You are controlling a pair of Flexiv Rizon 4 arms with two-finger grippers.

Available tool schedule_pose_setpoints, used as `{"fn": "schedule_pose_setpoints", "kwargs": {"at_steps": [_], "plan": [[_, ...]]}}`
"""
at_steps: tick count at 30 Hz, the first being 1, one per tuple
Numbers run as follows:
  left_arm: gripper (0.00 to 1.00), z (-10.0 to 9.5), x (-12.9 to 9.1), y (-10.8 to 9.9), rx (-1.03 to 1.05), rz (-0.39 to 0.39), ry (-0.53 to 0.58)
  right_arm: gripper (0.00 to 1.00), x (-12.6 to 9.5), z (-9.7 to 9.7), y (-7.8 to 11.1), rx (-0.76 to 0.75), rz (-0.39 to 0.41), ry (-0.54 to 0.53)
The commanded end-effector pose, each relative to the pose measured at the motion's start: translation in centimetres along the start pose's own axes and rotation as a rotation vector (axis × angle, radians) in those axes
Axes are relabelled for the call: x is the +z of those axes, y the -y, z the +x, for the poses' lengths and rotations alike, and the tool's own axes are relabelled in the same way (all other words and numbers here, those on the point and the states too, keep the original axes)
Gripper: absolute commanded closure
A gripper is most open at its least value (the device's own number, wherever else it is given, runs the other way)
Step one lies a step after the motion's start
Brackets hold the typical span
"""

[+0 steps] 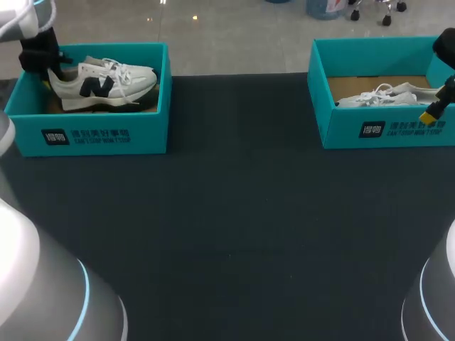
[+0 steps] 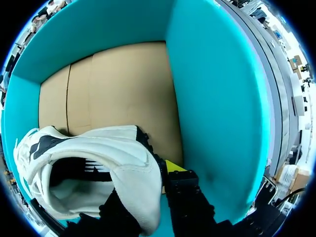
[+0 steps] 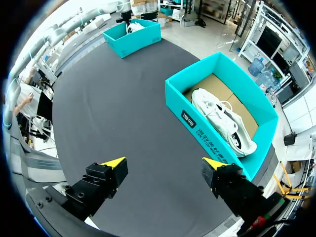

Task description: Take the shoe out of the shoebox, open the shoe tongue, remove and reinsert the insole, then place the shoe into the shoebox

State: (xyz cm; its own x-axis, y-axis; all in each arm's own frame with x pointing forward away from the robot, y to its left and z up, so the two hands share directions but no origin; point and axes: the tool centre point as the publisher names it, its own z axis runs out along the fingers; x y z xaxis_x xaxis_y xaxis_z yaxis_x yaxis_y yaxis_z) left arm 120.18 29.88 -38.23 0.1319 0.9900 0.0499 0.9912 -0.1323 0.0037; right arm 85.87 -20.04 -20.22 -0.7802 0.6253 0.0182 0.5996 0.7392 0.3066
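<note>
Head view: on a dark table (image 1: 234, 227), the left gripper (image 1: 48, 74) reaches into the far end of the left shoebox (image 1: 92, 135). It meets the heel of a white shoe (image 1: 99, 84), whose toe points away from it along the box. The right gripper (image 1: 434, 110) hangs at the outer end of the right shoebox (image 1: 384, 131), just beside a second white shoe (image 1: 380, 97) lying inside.

Left wrist view: the left gripper (image 2: 150, 190) is clamped on the white shoe (image 2: 123, 153) at its heel wall, one finger inside the opening and one outside. The left shoebox (image 2: 212, 98) wall stands close beside the outer finger.

Right wrist view: the right gripper (image 3: 164, 165) is spread wide and holds nothing, above bare table (image 3: 113, 108). The right shoebox (image 3: 197, 126) sits ahead of it, with the second white shoe (image 3: 222, 121) lying on its side inside.
</note>
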Motion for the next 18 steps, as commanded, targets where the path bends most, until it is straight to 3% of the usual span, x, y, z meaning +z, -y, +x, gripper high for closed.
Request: {"fn": "schedule_pose_setpoints", "kwargs": {"at_steps": [1,5,18], "plan": [[1.0,0.3,-2.1,0.1,0.021,0.019,0.003,0.0,0.0,-0.1,0.0,0.0,0.001,-0.001],[1.0,0.5,-4.4,0.3,0.012,0.057,-0.002,0.0,0.0,-0.1,0.0,0.0,0.001,-0.001],[1.0,0.9,-12.8,1.3,-0.009,-0.016,-0.029,0.0,0.0,-0.1,0.0,0.0,0.001,-0.001]]}}
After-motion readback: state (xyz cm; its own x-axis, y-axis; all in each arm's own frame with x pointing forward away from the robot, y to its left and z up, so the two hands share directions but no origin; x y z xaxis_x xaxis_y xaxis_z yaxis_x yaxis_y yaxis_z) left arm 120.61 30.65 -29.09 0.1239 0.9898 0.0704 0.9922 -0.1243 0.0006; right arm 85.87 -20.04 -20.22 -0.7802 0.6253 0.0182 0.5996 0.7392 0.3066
